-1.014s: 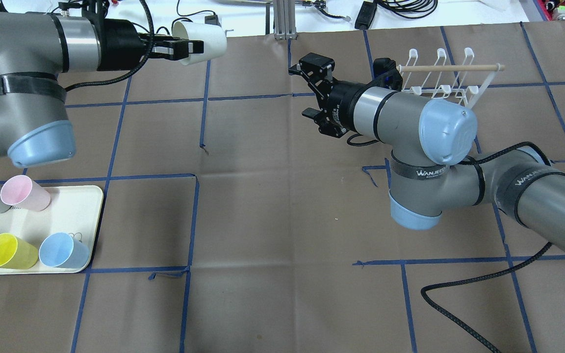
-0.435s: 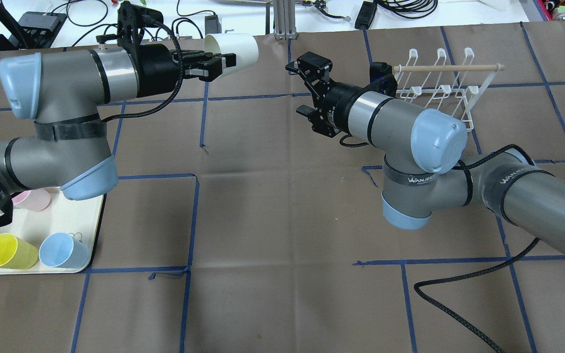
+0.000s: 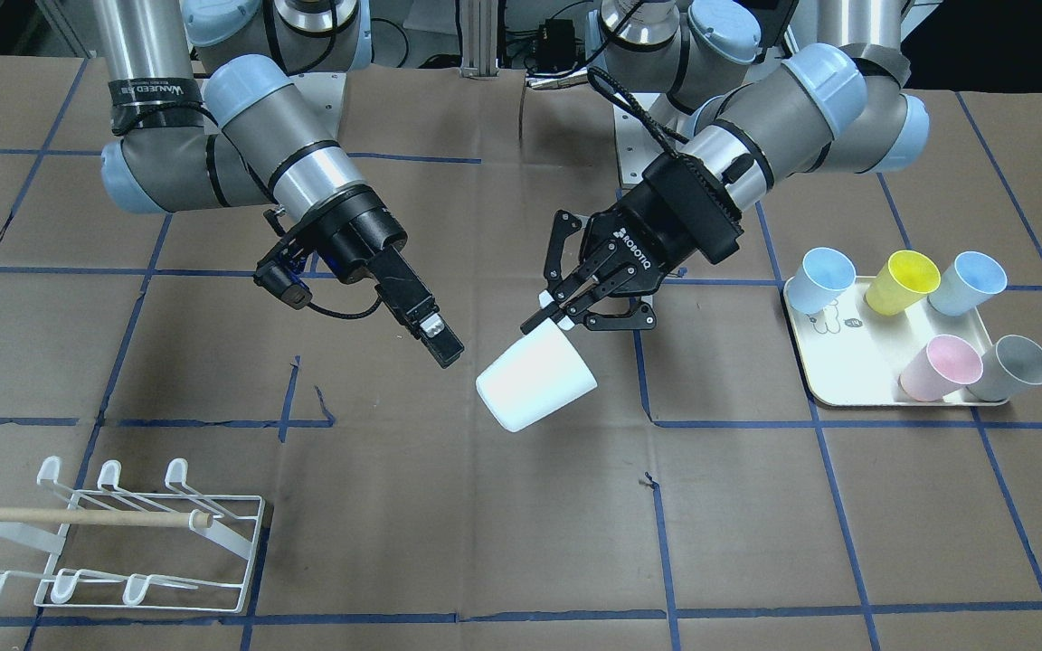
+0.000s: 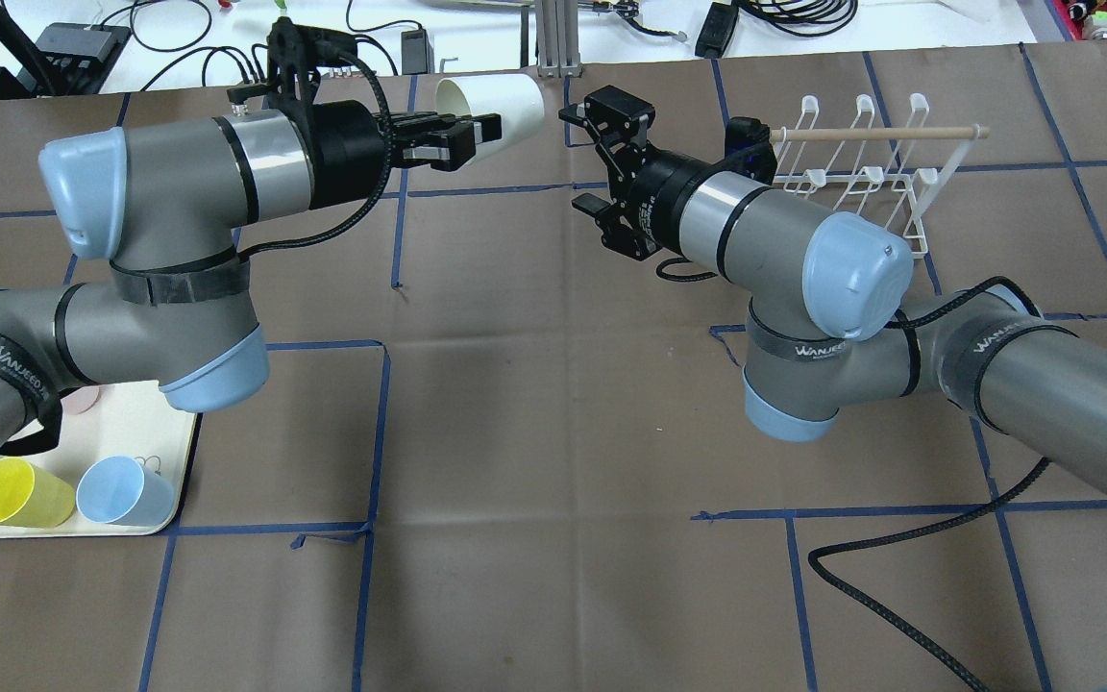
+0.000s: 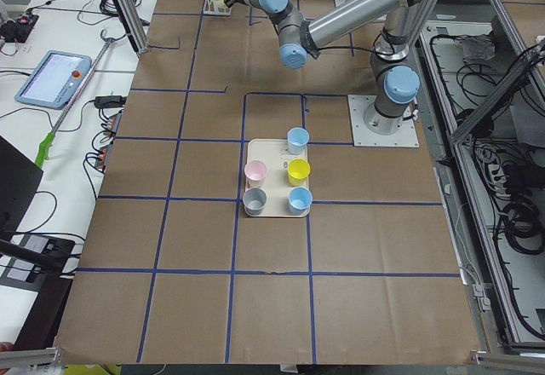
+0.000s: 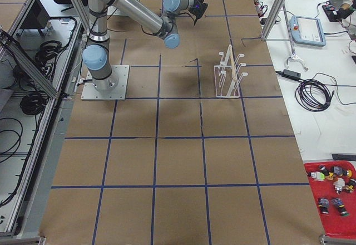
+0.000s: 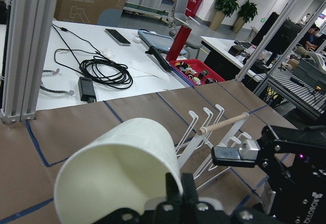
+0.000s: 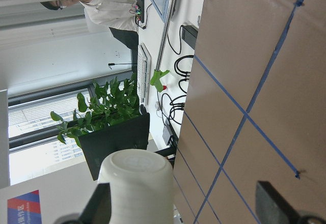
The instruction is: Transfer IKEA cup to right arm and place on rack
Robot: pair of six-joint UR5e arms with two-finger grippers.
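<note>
L gripper [image 4: 457,146] pinched the rim of the white cup [image 4: 504,104], held sideways in mid-air, base toward R gripper [image 4: 598,159], its 2 fingers spread, just beside it. The rack [image 4: 861,165] sat near the table [image 4: 553,432] far edge.

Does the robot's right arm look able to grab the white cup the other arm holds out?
Probably yes. The right gripper is open and faces the base of the white cup, with only air between them. The left gripper pinches the rim end, leaving the base free.

Right arm [image 4: 1072,384], left arm [image 4: 169,183]: silver-grey tubes, pale blue caps, black lettered bands, cables.
</note>
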